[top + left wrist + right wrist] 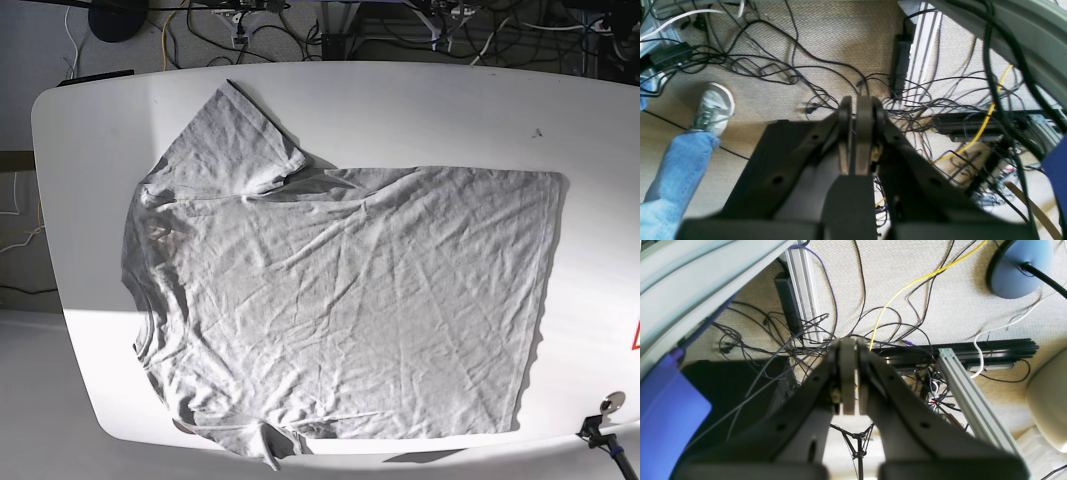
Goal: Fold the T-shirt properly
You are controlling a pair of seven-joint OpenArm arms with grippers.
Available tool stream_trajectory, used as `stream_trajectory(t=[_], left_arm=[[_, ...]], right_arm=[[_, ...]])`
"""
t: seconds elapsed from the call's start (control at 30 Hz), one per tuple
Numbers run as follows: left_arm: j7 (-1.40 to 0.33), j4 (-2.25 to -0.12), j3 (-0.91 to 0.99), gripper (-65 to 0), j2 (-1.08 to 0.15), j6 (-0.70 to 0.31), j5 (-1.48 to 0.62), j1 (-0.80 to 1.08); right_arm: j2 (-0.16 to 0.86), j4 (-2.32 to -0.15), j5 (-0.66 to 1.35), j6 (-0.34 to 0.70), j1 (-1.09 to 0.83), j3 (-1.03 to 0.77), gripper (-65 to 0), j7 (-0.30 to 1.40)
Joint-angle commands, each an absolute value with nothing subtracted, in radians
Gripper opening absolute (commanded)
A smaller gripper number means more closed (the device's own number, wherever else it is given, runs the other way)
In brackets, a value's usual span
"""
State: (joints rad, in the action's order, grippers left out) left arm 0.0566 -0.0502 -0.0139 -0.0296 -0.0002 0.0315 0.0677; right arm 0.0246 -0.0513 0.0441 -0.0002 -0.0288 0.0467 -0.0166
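The light grey T-shirt (340, 300) lies spread flat and wrinkled on the white table (420, 110) in the base view, collar to the left, hem to the right, one sleeve pointing up-left. No lettering shows on the side facing up. The tips of both grippers appear at the top edge of the base view. My left gripper (858, 100) is shut with nothing between its fingers, hanging over the floor away from the shirt. My right gripper (848, 341) is likewise shut and empty, also above the floor beside the table edge.
Tangled black cables (780, 63) and a yellow cable (907, 286) cover the carpet under both grippers. A person's leg in jeans with a white sneaker (711, 110) stands at the left. Aluminium frame rails (970, 396) and a blue lamp base (1017, 270) sit nearby.
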Motion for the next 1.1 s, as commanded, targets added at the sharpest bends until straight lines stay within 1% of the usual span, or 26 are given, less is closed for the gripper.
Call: stream_trajectory(t=[0.0,0.13,0.27,0.3,0.33,0.37,0.83,0.97,1.07], left_arm=[[0.063,-0.068,-0.015,-64.8,-0.039,-0.005,0.039,0.092],[0.077,-0.152,-0.013,-64.9,-0.046,-0.005,0.042,0.149],[0.073,-0.340,-0.010,-65.0,-0.065,-0.011,0.034,0.264],[0.101,-0.310,-0.002,-65.0,-0.067,-0.025,0.029,0.253],[0.061,-0.332,-0.004,-63.2,-0.051,-0.022,0.031,0.255],[0.061,-0.332,-0.004,-63.1,-0.050,-0.022,0.031,0.255],[0.064,-0.337,-0.004,-63.2,-0.050,-0.022,0.030,0.255],[0.067,-0.340,-0.004,-63.5,-0.051,-0.022,0.030,0.259],[0.131,-0.340,-0.004,-63.5,-0.053,-0.024,0.030,0.283]], right_arm=[[0.037,-0.061,0.040,0.009,-0.041,0.043,-64.8,-0.020],[0.057,-0.119,0.040,0.027,-0.092,0.044,-65.0,-0.026],[0.077,-0.250,0.037,0.026,-0.188,0.042,-65.0,-0.029],[0.074,-0.242,0.037,0.036,-0.186,0.041,-64.8,-0.039],[0.065,-0.252,0.027,0.031,-0.179,0.044,-63.6,-0.018],[0.065,-0.252,0.027,0.031,-0.179,0.044,-63.6,-0.018],[0.065,-0.252,0.025,0.031,-0.182,0.044,-63.6,-0.021],[0.065,-0.252,0.025,0.031,-0.197,0.044,-63.6,-0.088],[0.065,-0.268,0.025,0.031,-0.222,0.044,-63.6,-0.119]])
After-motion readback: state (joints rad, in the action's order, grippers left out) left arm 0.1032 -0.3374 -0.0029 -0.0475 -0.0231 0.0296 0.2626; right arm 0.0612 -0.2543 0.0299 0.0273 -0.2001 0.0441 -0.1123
